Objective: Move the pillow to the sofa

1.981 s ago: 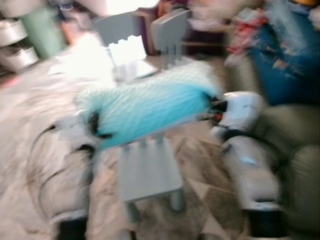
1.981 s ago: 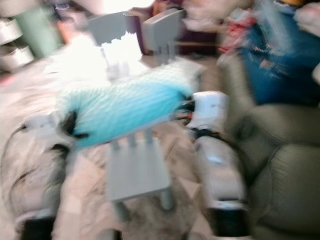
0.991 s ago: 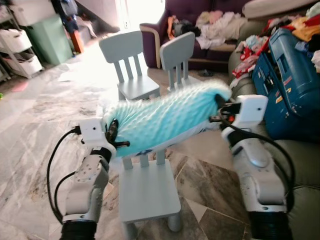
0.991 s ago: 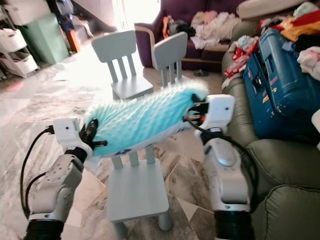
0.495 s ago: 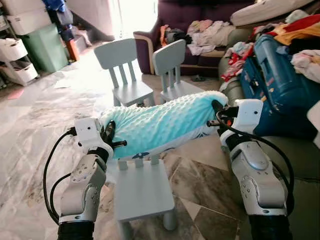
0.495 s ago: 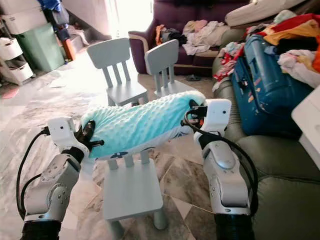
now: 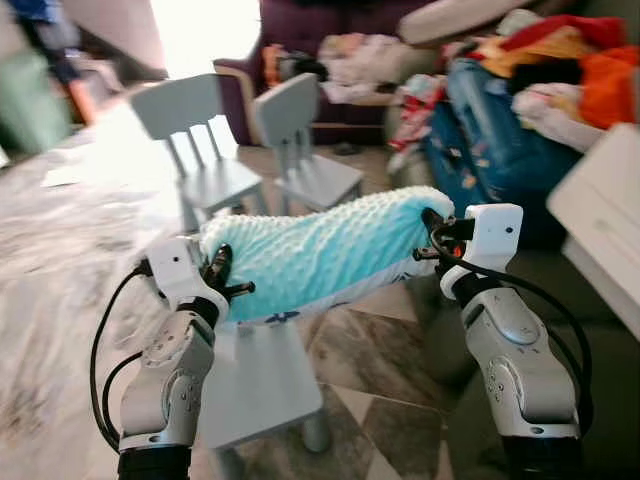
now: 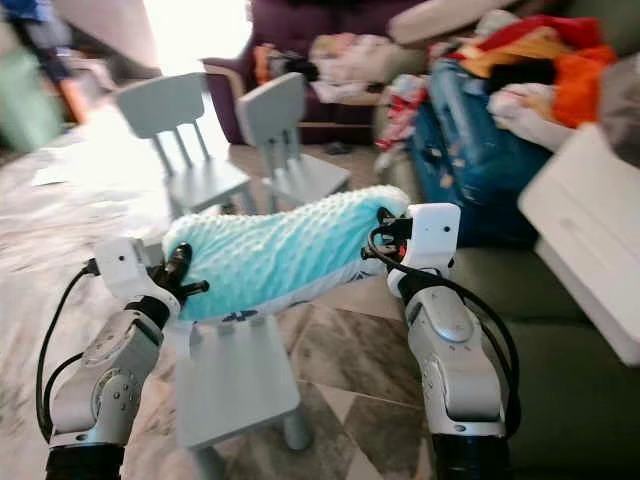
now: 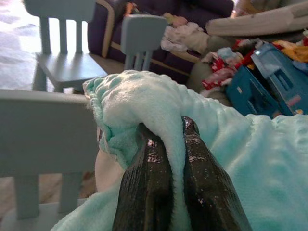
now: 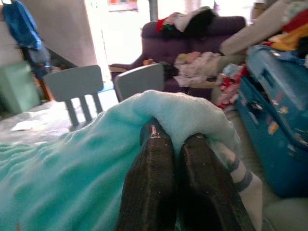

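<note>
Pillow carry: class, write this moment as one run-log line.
pillow: held aloft over small grey chair | left gripper: pinching one end | right gripper: pinching other end | green sofa: robot's right

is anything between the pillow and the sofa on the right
Yes: the green sofa carries a blue suitcase, heaped clothes and a white box. The pillow, pinched by left gripper and right gripper, needs the bare cushion nearer.

One turquoise pillow (image 7: 318, 257), slung between my two grippers: left gripper (image 9: 167, 144) pinched on one end, right gripper (image 10: 174, 144) pinched on the other. Three small grey chairs: one chair (image 7: 262, 388) directly under the pillow, two chairs (image 7: 200, 140) farther off, side by side. One blue suitcase (image 7: 490, 140). One purple sofa (image 7: 330, 60) heaped with clothes.
</note>
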Robot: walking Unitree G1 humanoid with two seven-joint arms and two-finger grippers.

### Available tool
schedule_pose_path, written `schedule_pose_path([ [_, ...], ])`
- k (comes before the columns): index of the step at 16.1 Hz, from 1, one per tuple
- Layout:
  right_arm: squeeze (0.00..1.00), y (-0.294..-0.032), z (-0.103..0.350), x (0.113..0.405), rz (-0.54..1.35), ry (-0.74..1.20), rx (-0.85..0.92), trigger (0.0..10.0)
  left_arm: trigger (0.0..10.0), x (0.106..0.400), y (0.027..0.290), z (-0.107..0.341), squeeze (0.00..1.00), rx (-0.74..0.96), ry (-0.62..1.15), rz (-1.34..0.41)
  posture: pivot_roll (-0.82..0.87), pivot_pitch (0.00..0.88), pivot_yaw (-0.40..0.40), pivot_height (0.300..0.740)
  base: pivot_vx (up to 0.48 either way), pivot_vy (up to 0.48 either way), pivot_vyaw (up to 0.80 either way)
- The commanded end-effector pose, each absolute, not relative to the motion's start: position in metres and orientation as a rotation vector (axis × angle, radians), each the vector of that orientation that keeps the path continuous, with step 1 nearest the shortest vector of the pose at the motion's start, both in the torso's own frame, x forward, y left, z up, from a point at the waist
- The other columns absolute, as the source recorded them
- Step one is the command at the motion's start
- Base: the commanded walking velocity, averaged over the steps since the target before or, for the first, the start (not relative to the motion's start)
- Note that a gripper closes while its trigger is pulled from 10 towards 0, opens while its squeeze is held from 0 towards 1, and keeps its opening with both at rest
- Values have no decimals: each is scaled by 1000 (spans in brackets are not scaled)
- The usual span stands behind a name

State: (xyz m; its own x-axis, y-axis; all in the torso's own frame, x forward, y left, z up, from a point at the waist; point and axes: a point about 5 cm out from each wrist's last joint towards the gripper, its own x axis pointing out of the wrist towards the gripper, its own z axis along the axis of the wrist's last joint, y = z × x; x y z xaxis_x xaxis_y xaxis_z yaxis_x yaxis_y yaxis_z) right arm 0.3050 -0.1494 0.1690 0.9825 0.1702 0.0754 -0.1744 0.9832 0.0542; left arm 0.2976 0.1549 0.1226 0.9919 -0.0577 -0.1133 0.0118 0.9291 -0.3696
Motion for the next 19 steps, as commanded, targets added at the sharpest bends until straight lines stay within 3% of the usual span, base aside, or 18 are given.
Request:
schedule_pose_path([
  [1,0,-148,180,303,181,-109,60,10000,10000,297,157,130,0,-380,93,-29,-166,0,22,740,0,0,-800],
  [12,0,-148,180,301,191,-96,60,10000,10000,298,152,131,0,-427,112,-55,-174,0,18,740,0,0,-655],
  [19,0,-146,181,301,203,-100,59,10000,10000,297,148,130,0,-443,129,-75,-174,0,16,740,0,99,0],
])
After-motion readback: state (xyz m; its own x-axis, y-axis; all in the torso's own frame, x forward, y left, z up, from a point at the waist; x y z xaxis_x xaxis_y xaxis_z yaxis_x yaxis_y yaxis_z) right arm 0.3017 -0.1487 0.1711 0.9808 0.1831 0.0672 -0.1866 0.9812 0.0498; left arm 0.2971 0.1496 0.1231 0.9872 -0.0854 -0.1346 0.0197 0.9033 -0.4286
